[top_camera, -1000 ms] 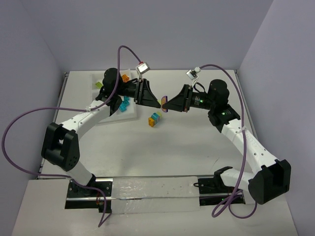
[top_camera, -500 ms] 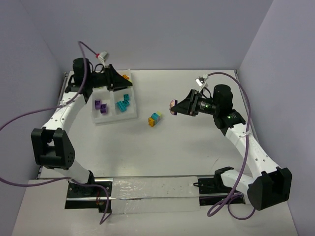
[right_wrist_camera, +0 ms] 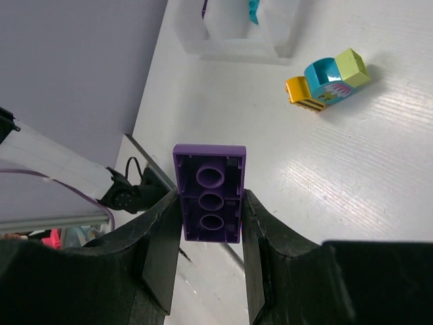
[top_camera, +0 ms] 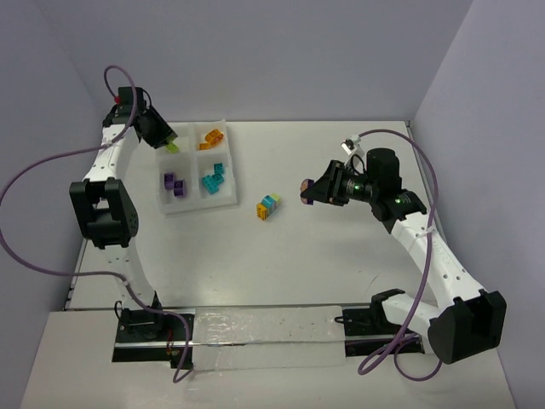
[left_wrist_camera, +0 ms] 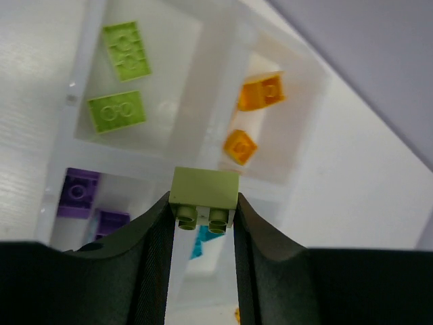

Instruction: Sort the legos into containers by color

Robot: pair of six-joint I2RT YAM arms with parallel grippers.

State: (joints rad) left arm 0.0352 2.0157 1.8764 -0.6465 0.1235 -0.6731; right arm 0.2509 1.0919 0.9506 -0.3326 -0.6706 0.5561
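Most bricks [left_wrist_camera: 116, 110] sit sorted in the tray [left_wrist_camera: 222, 61] below the left jaws, which pinch a lime brick [left_wrist_camera: 204, 188] over it. Right jaws clamp a purple plate [right_wrist_camera: 209, 191]; 1 mixed clump [right_wrist_camera: 328, 82] (3 colours) waits on the table [top_camera: 298, 256] beyond them.

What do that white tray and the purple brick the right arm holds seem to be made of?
The tray looks like thin plastic, milky and translucent with a soft sheen: its walls look frosted rather than solid white. The purple brick looks like hard moulded plastic, smooth and slightly glossy: crisp edges and round hollow tubes underneath. The exact plastics can't be told.
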